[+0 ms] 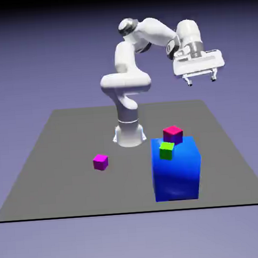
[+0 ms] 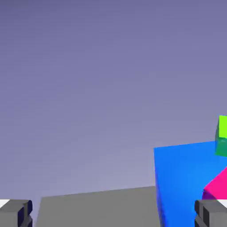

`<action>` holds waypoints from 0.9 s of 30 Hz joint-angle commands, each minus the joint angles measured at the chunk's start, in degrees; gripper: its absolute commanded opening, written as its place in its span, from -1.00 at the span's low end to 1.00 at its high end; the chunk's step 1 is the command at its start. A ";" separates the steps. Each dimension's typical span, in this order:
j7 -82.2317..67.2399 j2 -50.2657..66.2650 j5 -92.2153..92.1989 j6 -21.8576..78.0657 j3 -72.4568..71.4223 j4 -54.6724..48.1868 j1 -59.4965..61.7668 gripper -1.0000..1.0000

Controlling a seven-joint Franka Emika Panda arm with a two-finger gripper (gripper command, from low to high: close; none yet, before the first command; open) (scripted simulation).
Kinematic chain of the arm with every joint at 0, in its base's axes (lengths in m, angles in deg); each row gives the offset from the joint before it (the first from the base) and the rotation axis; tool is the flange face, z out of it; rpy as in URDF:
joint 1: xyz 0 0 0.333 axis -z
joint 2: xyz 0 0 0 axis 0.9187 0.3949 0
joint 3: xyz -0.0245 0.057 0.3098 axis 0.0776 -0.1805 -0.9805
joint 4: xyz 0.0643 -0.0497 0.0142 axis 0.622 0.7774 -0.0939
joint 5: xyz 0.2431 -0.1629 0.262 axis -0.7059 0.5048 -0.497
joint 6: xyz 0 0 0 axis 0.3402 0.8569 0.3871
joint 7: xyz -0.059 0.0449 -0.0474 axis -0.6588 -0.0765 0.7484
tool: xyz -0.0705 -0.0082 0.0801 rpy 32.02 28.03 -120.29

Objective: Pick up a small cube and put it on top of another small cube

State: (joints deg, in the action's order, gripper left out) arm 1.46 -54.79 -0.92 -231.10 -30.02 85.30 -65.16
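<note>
Small cubes show in both views. My gripper hangs high above the table, over the exterior view's right side, open with nothing between its fingers. In the hand view the gripper shows only as two grey fingertips far apart at the bottom corners, with empty space between them.
A big blue block stands on the grey table, below the gripper. On its top sit a green cube and a magenta cube. Another magenta cube lies on the table to the left. The hand view catches the blue block, green cube and magenta cube.
</note>
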 commanded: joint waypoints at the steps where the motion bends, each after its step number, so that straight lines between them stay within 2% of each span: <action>1: 1.41 -1.19 -1.19 1.06 -2.08 -0.20 0.08 0.00; 27: 37.91 -32.03 -32.20 28.51 -56.07 -5.42 2.17 0.00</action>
State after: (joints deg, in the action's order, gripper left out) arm 39.36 -86.81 -33.12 -202.59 -86.09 79.88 -62.99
